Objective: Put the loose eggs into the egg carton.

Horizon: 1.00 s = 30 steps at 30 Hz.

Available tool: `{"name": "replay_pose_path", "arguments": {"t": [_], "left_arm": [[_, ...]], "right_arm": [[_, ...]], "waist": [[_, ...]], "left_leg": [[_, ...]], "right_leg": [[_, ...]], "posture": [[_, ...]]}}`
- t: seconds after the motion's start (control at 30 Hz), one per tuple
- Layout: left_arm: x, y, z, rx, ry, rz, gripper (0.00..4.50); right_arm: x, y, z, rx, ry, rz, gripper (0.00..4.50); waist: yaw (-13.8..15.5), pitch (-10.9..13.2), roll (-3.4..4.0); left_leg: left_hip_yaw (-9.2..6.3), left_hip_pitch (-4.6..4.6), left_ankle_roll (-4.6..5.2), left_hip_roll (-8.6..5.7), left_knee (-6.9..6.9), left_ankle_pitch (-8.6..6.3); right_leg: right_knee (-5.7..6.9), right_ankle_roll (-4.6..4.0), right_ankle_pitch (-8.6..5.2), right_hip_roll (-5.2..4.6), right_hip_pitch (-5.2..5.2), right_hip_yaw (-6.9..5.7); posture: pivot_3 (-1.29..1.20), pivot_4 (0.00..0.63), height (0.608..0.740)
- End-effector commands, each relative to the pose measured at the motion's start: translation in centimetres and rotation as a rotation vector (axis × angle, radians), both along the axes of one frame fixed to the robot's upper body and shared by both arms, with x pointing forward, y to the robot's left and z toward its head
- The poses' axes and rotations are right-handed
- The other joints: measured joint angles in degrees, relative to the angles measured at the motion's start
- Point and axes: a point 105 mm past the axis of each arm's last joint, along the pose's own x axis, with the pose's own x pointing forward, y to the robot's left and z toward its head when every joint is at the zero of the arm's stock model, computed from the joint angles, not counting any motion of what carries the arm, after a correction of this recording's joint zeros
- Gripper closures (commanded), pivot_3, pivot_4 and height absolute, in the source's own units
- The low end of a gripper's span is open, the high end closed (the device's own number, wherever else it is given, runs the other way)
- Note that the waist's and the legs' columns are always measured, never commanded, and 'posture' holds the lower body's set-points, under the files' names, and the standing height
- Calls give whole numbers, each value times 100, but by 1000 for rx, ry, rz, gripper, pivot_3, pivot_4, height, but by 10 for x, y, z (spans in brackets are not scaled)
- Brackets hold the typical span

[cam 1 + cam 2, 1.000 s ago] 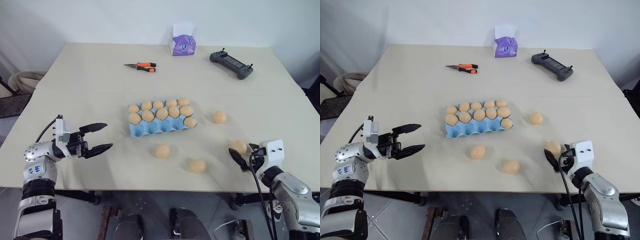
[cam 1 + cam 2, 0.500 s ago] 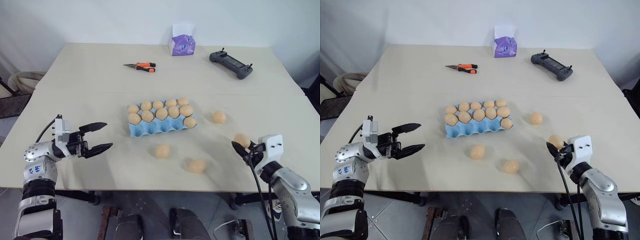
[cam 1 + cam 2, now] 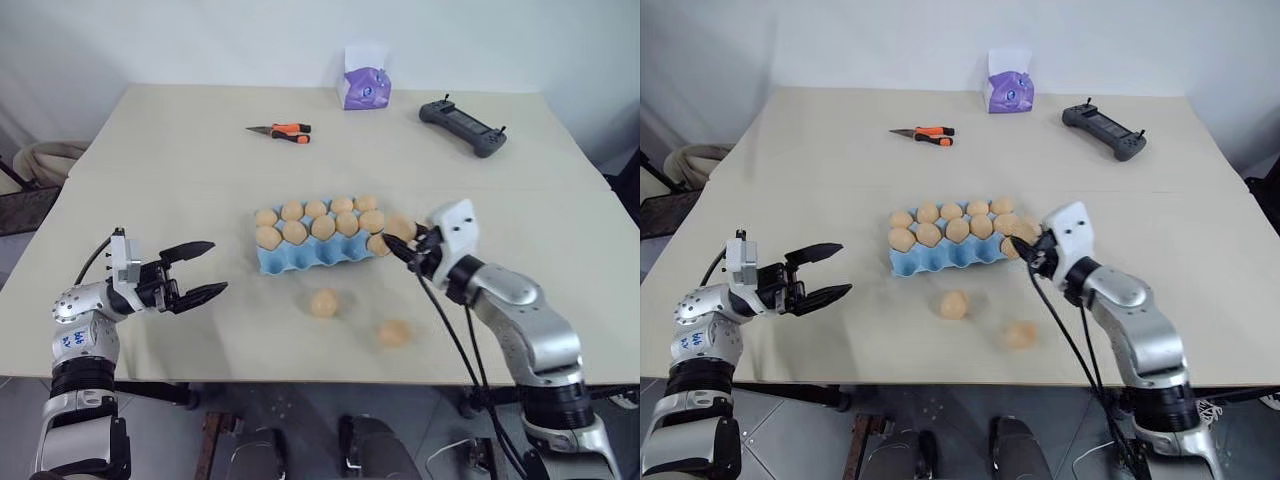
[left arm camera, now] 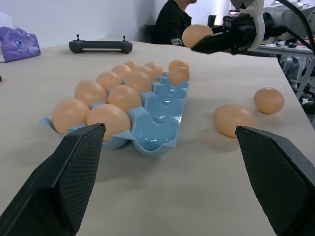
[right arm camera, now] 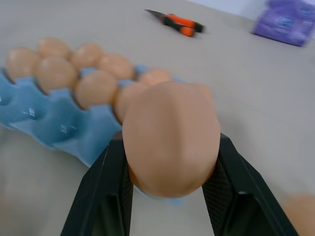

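The right wrist view is showing the right gripper pinching an egg close up; the left wrist view is showing a seated person beyond the table. The carton is holding eleven eggs in its two back rows and the right end cup, with the other front cups lying empty. Since a second ago, the right gripper has been carrying its egg from the table's right edge to the carton's right end. The left gripper is hovering with fingers spread, empty. Two eggs are lying in front of the carton.

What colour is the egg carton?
Light blue; the egg carton shows best in the left wrist view.
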Motion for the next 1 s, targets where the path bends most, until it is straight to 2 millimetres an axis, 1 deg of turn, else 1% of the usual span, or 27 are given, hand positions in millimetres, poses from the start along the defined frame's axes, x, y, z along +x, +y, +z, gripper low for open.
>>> {"name": "replay_pose_path", "arguments": {"t": [0.03, 0.07, 0.13, 0.23, 0.4, 0.57, 0.67, 0.77, 0.8, 0.83, 0.87, 1.0], "left_arm": [[-2, 4, 12, -11, -62, 17, 0], [-3, 4, 12, -11, -64, 19, 0], [-4, 5, 13, -12, -67, 28, 0], [-6, 6, 12, -11, -69, 37, 0], [-8, 8, 12, -14, -73, 53, 0], [-9, 10, 12, -15, -75, 68, 0], [-9, 10, 13, -16, -78, 73, 0], [-8, 10, 13, -17, -81, 76, 0], [-7, 10, 13, -17, -82, 77, 0], [-7, 9, 14, -18, -84, 77, 0], [-6, 9, 14, -18, -84, 78, 0], [-5, 8, 15, -19, -88, 75, 0]], "right_arm": [[5, 17, 9, -16, -39, 34, 2827], [6, 25, 9, -22, -43, 60, 2827], [8, 38, 10, -25, -45, 95, 2827], [13, 49, 7, -36, -37, 113, 2827], [19, 53, 5, -58, -46, 118, 2827], [22, 52, 3, -75, -50, 119, 2827], [21, 54, 2, -86, -53, 130, 2023], [20, 54, 3, -84, -55, 138, 1034], [19, 54, 3, -84, -57, 139, 604], [19, 53, 5, -83, -59, 140, 267], [18, 53, 5, -83, -61, 141, 22], [13, 51, 11, -74, -73, 156, 22]], "waist": [[5, 0, -1], [8, 0, 0], [5, 0, 0], [-13, 0, -1], [-19, -1, -1], [-26, 0, -1], [-61, -1, -1], [-101, 0, -1], [-111, -1, -1], [-117, 0, -1], [-119, 0, -1], [-114, 0, -1]], "left_leg": [[2, -10, 0, 0, 2, 1], [4, -28, -3, 0, 12, 2], [3, -90, -16, 8, 72, 5], [9, -95, -12, 9, 86, 3], [6, -83, 11, 7, 88, -7], [4, -83, 7, 8, 86, -5], [4, -83, 7, 7, 87, -5], [4, -83, 7, 7, 85, -4], [4, -82, 7, 8, 84, -4], [4, -82, 6, 8, 83, -4], [4, -82, 3, 8, 83, -2], [4, -82, 0, 8, 83, -1]], "right_leg": [[2, 0, 0, 0, -11, 0], [11, 1, 0, -1, -29, -2], [49, 2, 1, 1, -86, -6], [50, 3, 1, 0, -87, -7], [58, 4, 2, -3, -75, -9], [62, 3, 2, -3, -77, -10], [62, 4, 2, -4, -76, -10], [62, 4, 2, -4, -76, -11], [62, 4, 2, -3, -76, -10], [62, 4, 2, -3, -77, -10], [63, 3, 2, -3, -77, -10], [62, 3, 2, -3, -77, -10]], "posture": [[0, 150, 740], [0, 150, 740], [0, 150, 740], [0, 150, 740], [0, 150, 740], [0, 150, 740], [0, 150, 740], [0, 150, 740], [0, 150, 740], [0, 150, 740], [0, 150, 740], [0, 150, 740]]}}
